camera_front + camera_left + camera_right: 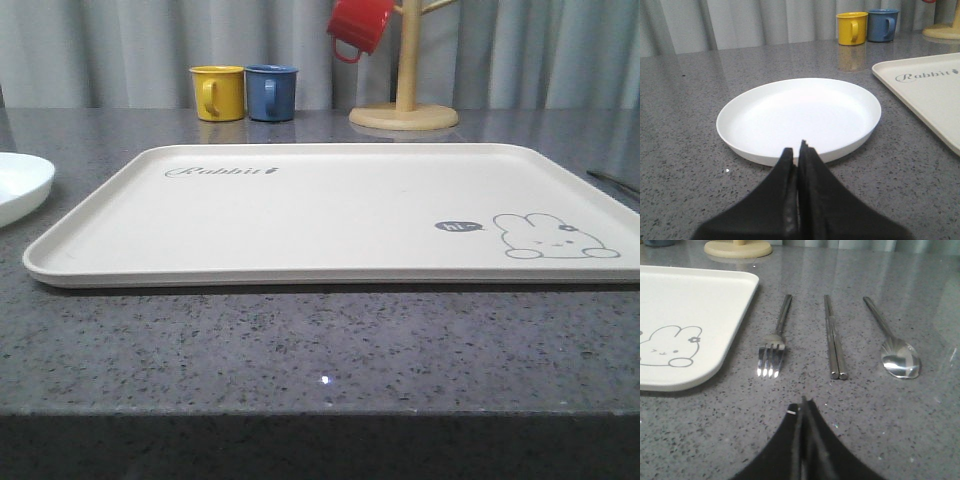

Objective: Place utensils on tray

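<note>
Tray point(330, 215) sits bare mid-table; nothing loaded yet. Plate point(799, 117) lies just left of it; fork point(774, 342), chopsticks point(834, 337), spoon point(892, 342) lie in a row on its right. Left gripper point(799, 150) and right gripper point(802, 407) both have fingers pressed together, holding nothing. Best to open wide, pinch each handle mid-length. Mugs point(243, 92) and rack point(404, 115) stand behind, clear of the path.

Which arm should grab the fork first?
Right, probably. The right gripper, shut, faces the fork, which lies beside the tray with the chopsticks and spoon. The left gripper faces the plate.
</note>
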### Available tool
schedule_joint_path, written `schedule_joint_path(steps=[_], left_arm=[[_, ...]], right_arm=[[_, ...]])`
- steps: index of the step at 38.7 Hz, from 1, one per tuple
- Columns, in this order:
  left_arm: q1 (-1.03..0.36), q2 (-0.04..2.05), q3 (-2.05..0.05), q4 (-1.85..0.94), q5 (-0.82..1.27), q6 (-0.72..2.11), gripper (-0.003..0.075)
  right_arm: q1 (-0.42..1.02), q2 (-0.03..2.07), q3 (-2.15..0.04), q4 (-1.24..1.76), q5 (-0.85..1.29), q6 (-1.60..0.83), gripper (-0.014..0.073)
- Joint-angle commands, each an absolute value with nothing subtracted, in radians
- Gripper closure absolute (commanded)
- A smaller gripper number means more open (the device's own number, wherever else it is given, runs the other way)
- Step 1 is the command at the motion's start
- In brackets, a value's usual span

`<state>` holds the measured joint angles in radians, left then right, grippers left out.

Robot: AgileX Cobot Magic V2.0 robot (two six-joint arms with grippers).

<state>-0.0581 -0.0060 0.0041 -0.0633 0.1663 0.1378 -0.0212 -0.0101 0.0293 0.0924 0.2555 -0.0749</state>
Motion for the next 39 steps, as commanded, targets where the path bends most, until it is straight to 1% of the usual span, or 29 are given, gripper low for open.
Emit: schedule_joint_path(steps=[1,30,36,39], left_arm=[[-0.057,-0.026,0.007,-0.073,0.079,0.127,0.0738],[-0.057,-0.026,0.007,-0.073,0.079,0.127,0.0738],[-0.057,-0.026,0.007,-0.073,0.068,0.127,0.0738],[-0.057,-0.026,0.007,-0.073,0.027,0.127,0.0738]], right_arm=[[-0.029,-0.027,0.025,0.095,0.171,-0.081,0.0662],[-0.029,-0.027,0.025,0.095,0.169,-0.081,0.0662],[-0.029,-0.027,0.025,0.095,0.169,-0.081,0.0662],[-0.029,-0.027,0.025,0.095,0.168,-0.081,0.0662]])
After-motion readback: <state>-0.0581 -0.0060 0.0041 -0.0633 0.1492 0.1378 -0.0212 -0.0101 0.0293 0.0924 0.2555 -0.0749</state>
